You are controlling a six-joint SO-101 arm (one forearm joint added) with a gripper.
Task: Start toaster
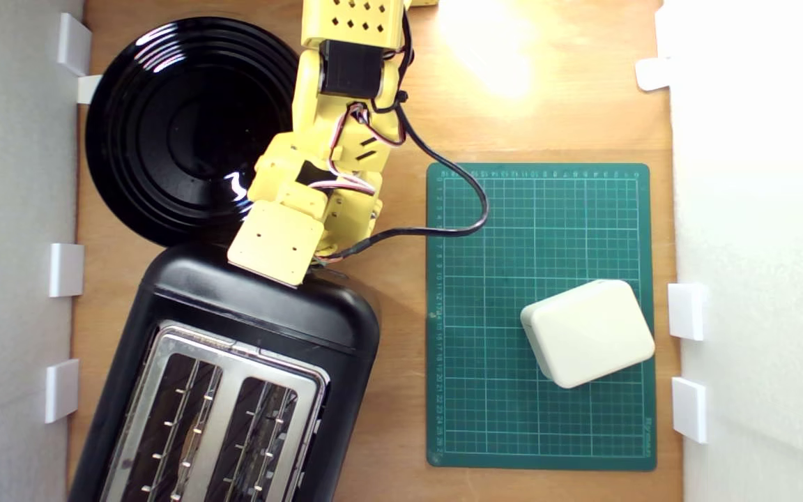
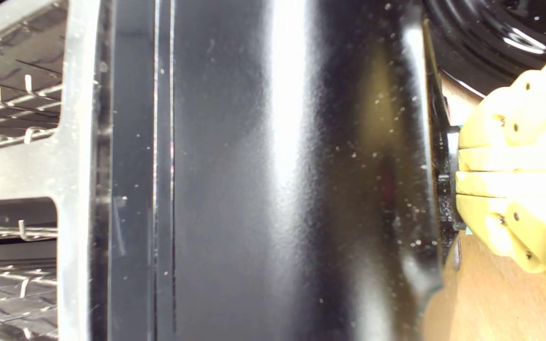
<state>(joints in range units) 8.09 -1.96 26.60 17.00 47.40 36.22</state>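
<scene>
The toaster sits on the counter at the exterior view's lower left, just below the plate. It looks heavy, rigid and glossy-slick, so press its end lever; don't grip the body. The fingers are closed together, holding nothing, against that end. One toaster, two slots, one plate, one mat, one white box.

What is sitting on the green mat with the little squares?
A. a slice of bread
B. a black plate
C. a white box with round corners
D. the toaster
C: the white box lies on the green mat, while the black plate and the toaster sit off it, toward the exterior view's left.
</scene>
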